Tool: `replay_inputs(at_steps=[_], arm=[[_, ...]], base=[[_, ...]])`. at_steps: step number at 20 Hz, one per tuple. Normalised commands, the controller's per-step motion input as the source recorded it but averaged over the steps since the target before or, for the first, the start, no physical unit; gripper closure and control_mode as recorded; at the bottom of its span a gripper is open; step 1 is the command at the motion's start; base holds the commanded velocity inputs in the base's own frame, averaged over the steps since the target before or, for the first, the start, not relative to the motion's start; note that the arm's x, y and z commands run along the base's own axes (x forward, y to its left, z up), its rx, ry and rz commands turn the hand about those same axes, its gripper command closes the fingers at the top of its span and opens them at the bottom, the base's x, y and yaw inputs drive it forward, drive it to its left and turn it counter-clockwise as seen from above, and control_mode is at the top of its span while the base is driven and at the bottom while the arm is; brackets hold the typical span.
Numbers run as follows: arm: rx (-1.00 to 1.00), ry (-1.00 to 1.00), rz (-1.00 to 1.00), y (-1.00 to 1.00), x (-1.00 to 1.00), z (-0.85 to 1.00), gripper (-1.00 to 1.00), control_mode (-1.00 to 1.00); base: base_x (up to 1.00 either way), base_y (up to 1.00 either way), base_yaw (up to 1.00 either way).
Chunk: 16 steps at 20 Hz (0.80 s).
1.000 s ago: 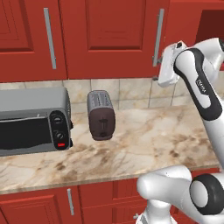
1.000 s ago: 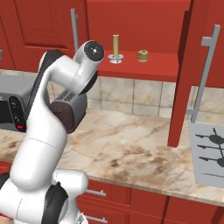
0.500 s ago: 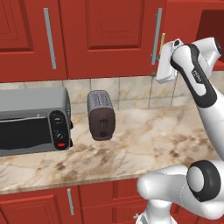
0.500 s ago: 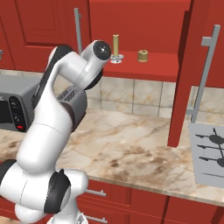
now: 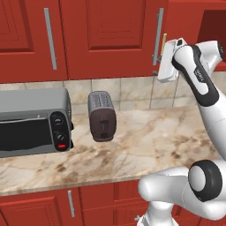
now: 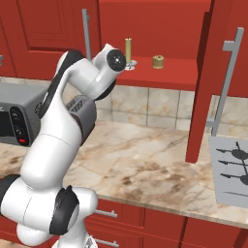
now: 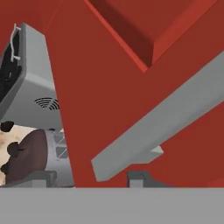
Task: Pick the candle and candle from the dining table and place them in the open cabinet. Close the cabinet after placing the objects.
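Note:
Both candles stand on the red shelf (image 6: pixel 181 75) of the open cabinet: the slim olive-gold stick candle (image 6: pixel 128 49) on its clear dish and, to its right, the squat brass-gold candle (image 6: pixel 158 61). My gripper (image 5: pixel 162 62) is up at the left cabinet door (image 5: pixel 110 35), right beside its long grey bar handle (image 5: pixel 157 37). In the hand view that handle (image 7: pixel 166 113) runs slantwise down between the fingertips of my gripper (image 7: pixel 92 177). The fingers stand apart, with a gap left of the bar. The dining table is out of view.
The right cabinet door (image 6: pixel 213 72) stands swung out with its grey handle (image 6: pixel 228 77). Below on the marbled counter (image 5: pixel 145 145) are a grey toaster oven (image 5: pixel 31 121) and a toaster (image 5: pixel 101 115). A stovetop (image 6: pixel 232 169) lies at the right edge.
My hand has moved left, closer to the left door's handle, and the fingers have drawn closer together around it. The candles have not moved.

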Motion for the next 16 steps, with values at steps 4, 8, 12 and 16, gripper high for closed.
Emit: replay_inputs(at_steps=[4, 8, 12, 16], arm=[[0.0, -0.03, 0.0, -0.04, 0.23, -0.23, -1.0, -1.0], [-0.03, 0.0, -0.01, -0.19, 0.05, -0.19, -1.0, -1.0], [-0.01, -0.01, -0.03, -0.17, 0.0, -0.08, -1.0, -1.0], [-0.01, 0.0, -0.09, -0.27, -0.01, 0.0, -1.0, -1.0]], base=[[0.0, 0.0, 0.0], [0.0, 0.0, 0.0], [0.0, 0.0, 0.0], [0.0, 0.0, 0.0]])
